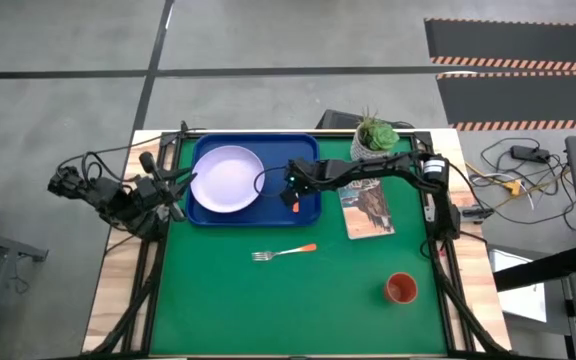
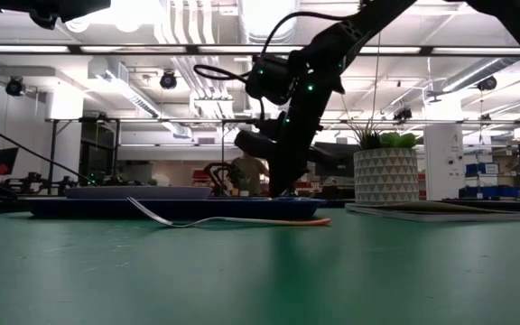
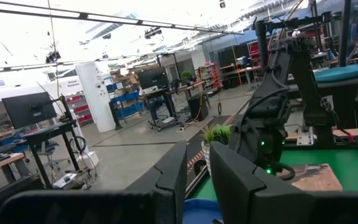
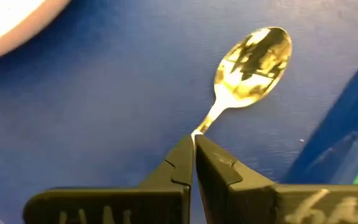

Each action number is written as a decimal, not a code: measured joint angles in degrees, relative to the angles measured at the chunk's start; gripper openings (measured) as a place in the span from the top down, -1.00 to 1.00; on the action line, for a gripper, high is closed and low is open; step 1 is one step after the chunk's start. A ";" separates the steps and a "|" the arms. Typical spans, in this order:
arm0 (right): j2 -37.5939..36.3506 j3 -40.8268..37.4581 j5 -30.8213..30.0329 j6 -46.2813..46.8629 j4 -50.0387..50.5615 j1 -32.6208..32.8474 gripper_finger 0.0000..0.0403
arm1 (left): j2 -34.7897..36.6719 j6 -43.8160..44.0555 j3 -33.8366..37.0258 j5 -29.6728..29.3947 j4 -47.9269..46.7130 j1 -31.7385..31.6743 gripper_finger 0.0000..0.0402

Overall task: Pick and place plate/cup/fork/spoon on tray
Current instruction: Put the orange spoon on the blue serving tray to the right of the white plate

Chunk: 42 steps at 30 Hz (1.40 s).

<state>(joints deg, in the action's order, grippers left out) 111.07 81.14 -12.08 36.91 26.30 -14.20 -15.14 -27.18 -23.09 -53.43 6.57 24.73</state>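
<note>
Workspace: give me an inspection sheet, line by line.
Surface: green mat on a wooden table.
Plate: plate lies in the tray, on its left half.
Spoon: spoon over the tray's right part, handle pinched by the right gripper.
Fork: fork on the mat in front of the tray.
Cup: cup upright on the mat, front right.
Clutter: booklet right of the tray; potted plant behind it.
Grippers: right shut on the spoon; left gripper waits at the table's left edge, open.
Cables: loose cables on the floor to the right.
Surroundings: workshop with benches, shelves, monitors.
</note>
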 joint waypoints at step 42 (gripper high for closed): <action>2.87 -1.33 -7.61 -3.07 -7.18 -4.33 0.96 | 0.02 -0.74 -0.13 -0.02 0.30 0.00 0.72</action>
<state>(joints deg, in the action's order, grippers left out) 113.94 79.81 -19.68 33.84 19.12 -18.52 -15.11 -27.92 -23.22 -53.45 6.87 24.73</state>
